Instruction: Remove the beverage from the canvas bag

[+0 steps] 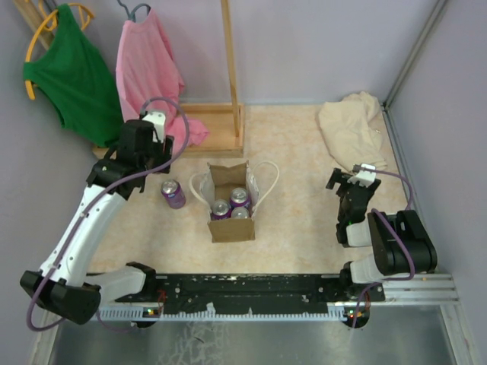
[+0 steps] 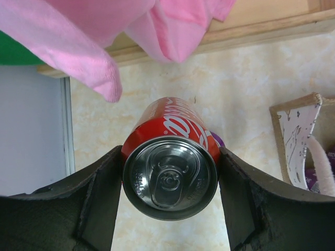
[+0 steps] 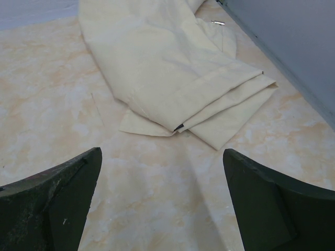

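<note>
Left wrist: shirt (image 2: 99, 36) above red can (image 2: 172, 125); prob. purple can (image 2: 215, 140) behind

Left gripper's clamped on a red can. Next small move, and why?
Probably lower the red can onto bare table beside the purple can, then open. The left gripper is shut on it, well outside the canvas bag, which holds three cans.

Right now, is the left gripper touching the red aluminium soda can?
Touching. The left wrist view shows the left gripper's black fingers pressed against both sides of the red aluminium soda can, with no gap.
</note>
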Controlling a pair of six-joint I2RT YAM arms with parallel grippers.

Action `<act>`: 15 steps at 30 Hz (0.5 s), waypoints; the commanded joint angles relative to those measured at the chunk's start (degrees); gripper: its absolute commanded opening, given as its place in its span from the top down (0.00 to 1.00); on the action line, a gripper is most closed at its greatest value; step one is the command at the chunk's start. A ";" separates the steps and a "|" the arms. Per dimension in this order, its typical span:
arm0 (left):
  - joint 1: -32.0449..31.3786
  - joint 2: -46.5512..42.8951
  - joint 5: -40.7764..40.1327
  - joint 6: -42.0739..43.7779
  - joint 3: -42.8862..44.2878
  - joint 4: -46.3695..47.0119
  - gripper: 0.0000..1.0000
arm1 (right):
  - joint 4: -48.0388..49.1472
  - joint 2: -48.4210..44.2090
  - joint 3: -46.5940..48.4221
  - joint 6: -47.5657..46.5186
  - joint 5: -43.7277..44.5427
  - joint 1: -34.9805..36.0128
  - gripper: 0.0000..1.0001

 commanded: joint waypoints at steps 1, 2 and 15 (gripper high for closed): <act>3.09 -1.48 1.26 -1.07 -2.38 3.93 1.00 | 2.38 0.19 0.37 -0.52 0.01 -0.29 0.01; 3.96 -1.45 1.78 -1.34 -3.63 4.46 1.00 | 2.38 0.12 0.37 -0.51 0.02 -0.26 0.01; 9.94 -1.69 5.24 -4.42 -12.25 12.34 1.00 | 2.38 0.18 0.37 -0.52 0.02 -0.26 0.01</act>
